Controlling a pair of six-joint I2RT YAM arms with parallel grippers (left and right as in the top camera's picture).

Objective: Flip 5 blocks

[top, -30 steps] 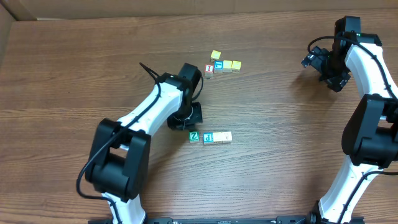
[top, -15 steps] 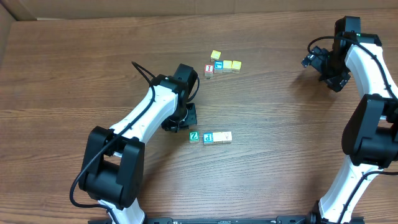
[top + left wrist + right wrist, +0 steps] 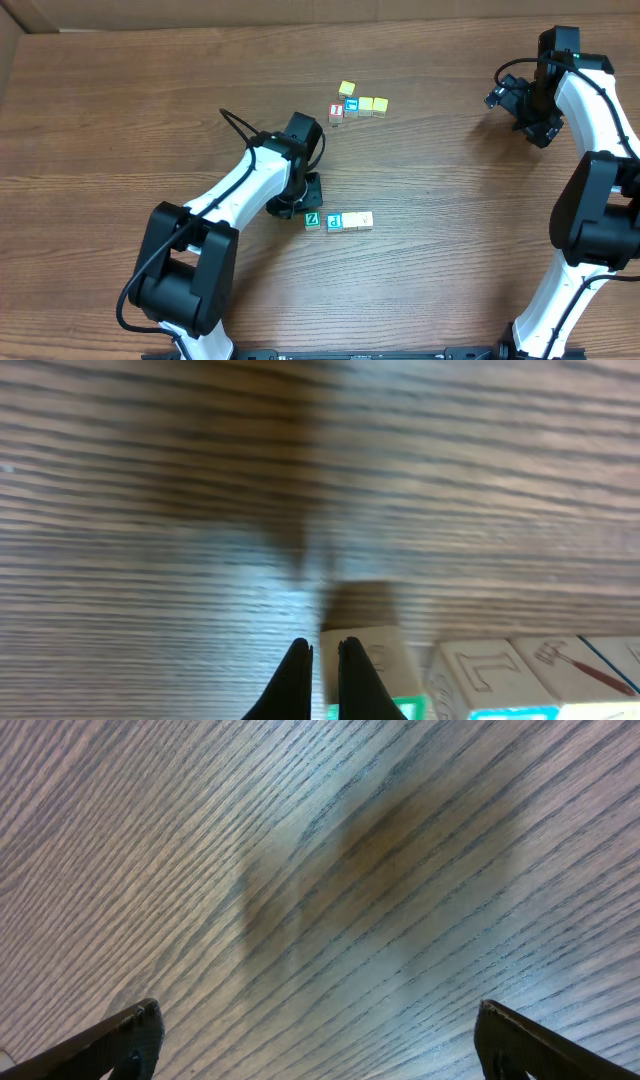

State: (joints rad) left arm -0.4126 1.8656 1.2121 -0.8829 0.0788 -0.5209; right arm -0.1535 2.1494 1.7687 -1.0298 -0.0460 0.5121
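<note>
Although the left pincer has its fingers pressed together on nothing, its tips sit low over the brown wood-grain table, right at the end of a short row of tiny wooden letter cubes. Nearest the tips is the teal-green-faced cube. In the left wrist view this cube lies just beside the closed tips, and whether they touch it cannot be told.

Past it along the row, after a small gap, come the blue-faced cube and the pale cream cube. The wrist view shows whitish faces with a letter and a small drawing further along, so the cream stretch may be more than one cube. A separate cluster of red, blue and yellow-faced cubes lies well apart from this pincer, on the far side of its arm.

The right pincer, fingers spread wide and holding nothing, hangs far from every cube over bare wood.

Nothing in these views marks any cube as already turned, so the number done cannot be read. Judging by the shut tips set at the row's end, the step in hand looks like tipping the teal-green cube over by a push, not a lift. That cube at least, and probably its neighbours, remain to be flipped.
</note>
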